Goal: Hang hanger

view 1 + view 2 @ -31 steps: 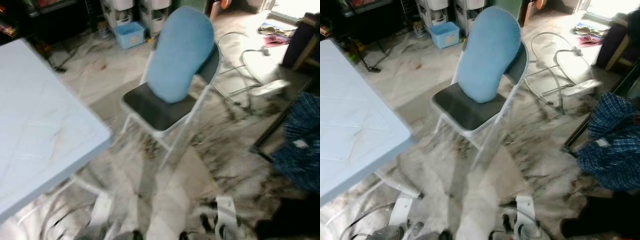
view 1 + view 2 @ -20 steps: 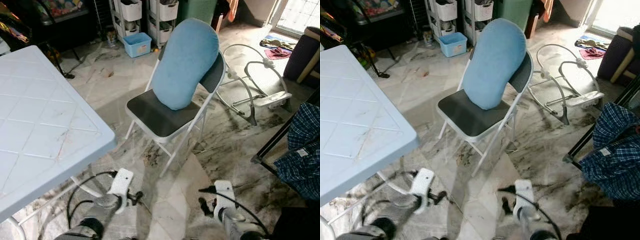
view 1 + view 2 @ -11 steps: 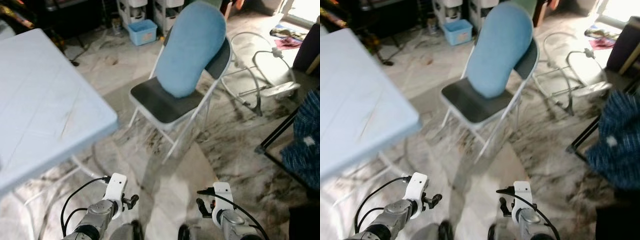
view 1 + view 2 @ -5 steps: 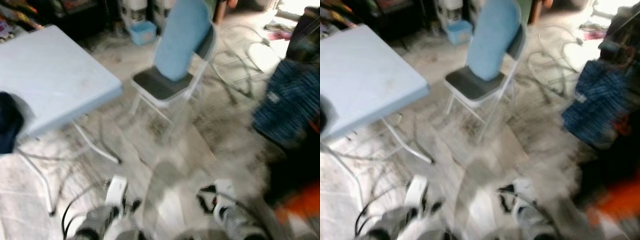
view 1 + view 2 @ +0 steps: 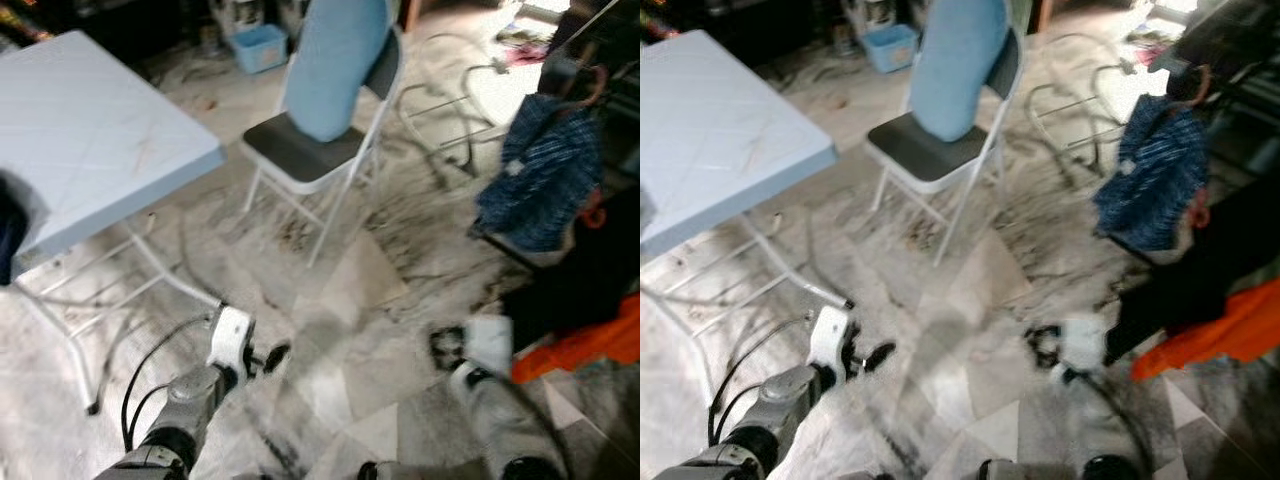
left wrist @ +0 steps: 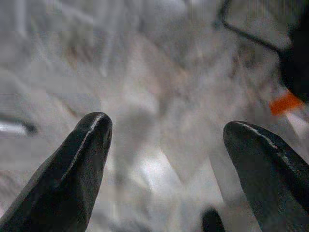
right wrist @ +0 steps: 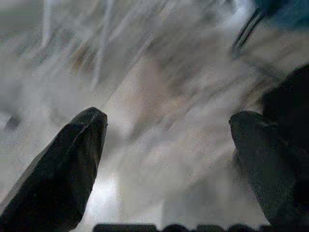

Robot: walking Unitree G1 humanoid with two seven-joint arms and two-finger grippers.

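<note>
A cluttered room with a marbled tile floor (image 5: 340,300) is lying ahead, with a pale blue worktop (image 5: 90,140) to the left and a folding chair (image 5: 310,160) carrying a blue cushion (image 5: 335,60) in the middle. The hanger (image 5: 1193,82) is showing as a brownish hook above a blue plaid shirt (image 5: 1150,180) at the right, seemingly already hung near dark and orange garments (image 5: 1230,330); the hook is pointing up, its long axis blurred beyond telling. Neither gripper is holding anything: the left gripper (image 6: 164,145) and right gripper (image 7: 166,145) are hovering well above the floor, fingers spread apart, so grasping and hanging appear not yet begun.
</note>
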